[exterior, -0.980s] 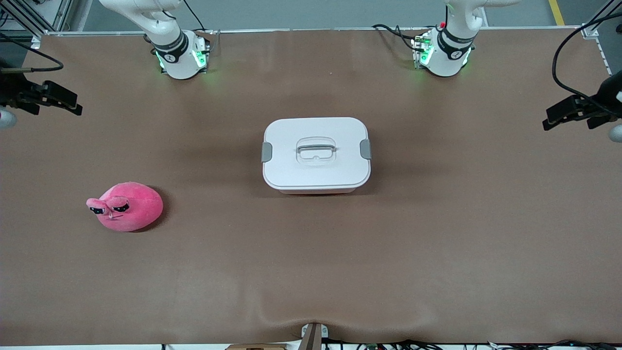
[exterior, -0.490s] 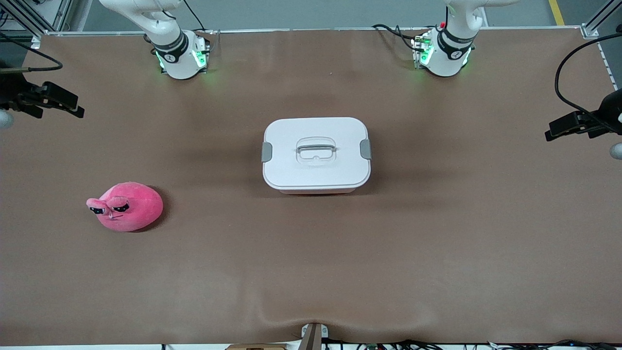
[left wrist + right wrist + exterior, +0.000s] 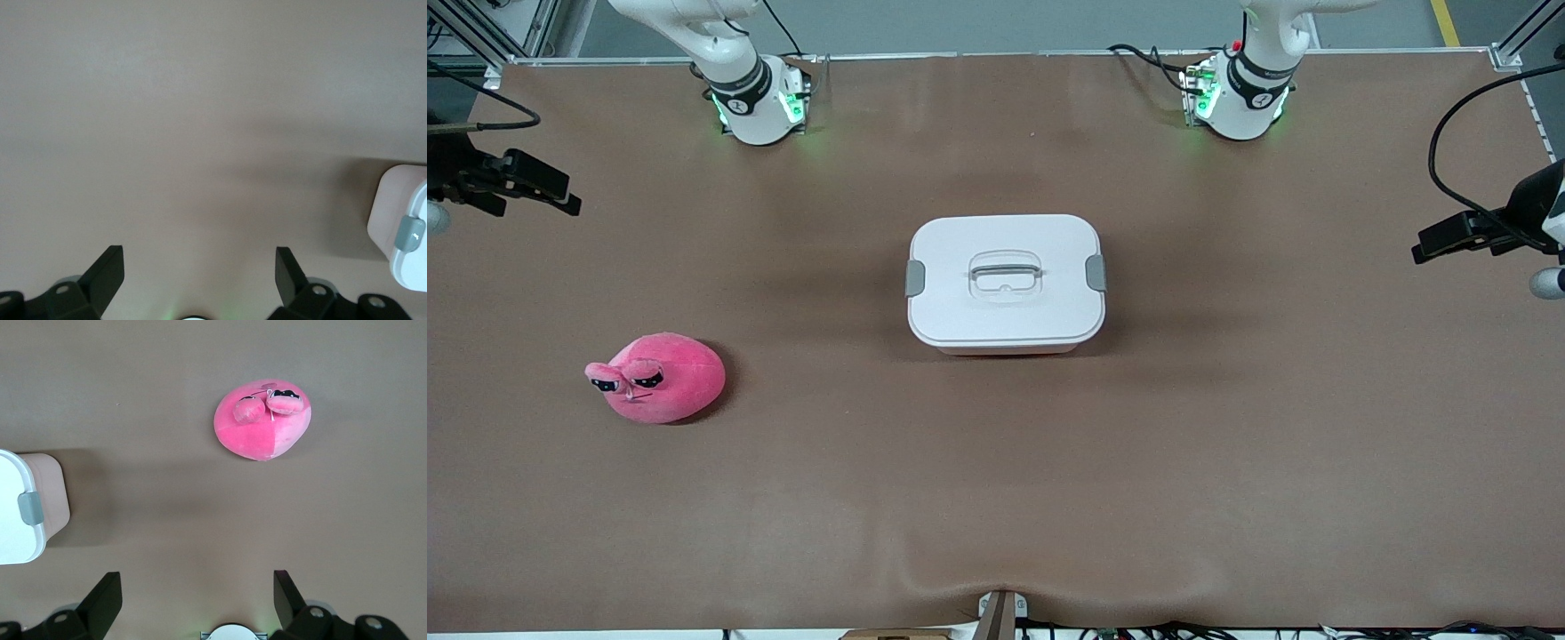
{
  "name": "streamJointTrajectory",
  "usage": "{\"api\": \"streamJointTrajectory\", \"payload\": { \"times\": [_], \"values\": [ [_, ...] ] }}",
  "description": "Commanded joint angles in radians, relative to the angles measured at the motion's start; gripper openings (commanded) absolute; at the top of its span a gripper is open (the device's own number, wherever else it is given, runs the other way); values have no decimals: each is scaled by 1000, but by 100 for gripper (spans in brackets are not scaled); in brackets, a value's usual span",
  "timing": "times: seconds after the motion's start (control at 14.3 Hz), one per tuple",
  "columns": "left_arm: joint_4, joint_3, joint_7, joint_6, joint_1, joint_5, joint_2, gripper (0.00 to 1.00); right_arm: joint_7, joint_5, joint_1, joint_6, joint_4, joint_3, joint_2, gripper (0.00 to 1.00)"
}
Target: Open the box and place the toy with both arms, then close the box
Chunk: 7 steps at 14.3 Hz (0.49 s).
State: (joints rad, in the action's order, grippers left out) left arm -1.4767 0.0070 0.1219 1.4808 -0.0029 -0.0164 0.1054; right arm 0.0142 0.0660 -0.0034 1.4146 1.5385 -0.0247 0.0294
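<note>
The box [image 3: 960,311] stands shut in the middle of the table, a white lid on a pink tub, with a grey clip [image 3: 915,277] at each end and a recessed handle [image 3: 1006,274]. The pink plush toy [image 3: 660,378] lies toward the right arm's end, nearer the front camera than the box. My right gripper [image 3: 567,197] hangs open and empty over its end of the table; its wrist view shows the toy [image 3: 263,423] and a box corner [image 3: 47,500] past the open right gripper [image 3: 198,587]. My left gripper [image 3: 1427,247] hangs open and empty over the other end, with a box corner [image 3: 390,213] beyond the open left gripper [image 3: 198,263].
Brown table cover [image 3: 1227,462] spreads all around the box and toy. Both arm bases [image 3: 756,107] [image 3: 1240,102] stand along the table edge farthest from the front camera. Cables hang near the left gripper [image 3: 1458,133].
My left gripper has shifted a little over its end of the table, lower in the front view. The right gripper has barely moved. Box and toy lie as before.
</note>
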Motion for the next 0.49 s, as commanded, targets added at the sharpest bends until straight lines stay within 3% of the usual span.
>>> {"api": "streamJointTrajectory", "payload": {
  "times": [0.0,0.42],
  "values": [
    [24,-16,112,-4,-26,3,10,100,7,17,-3,-6,-8,-4,4,100],
    [24,-31,287,-4,-91,3,13,100,7,17,-6,-8,-6,-4,4,100]
  ]
}}
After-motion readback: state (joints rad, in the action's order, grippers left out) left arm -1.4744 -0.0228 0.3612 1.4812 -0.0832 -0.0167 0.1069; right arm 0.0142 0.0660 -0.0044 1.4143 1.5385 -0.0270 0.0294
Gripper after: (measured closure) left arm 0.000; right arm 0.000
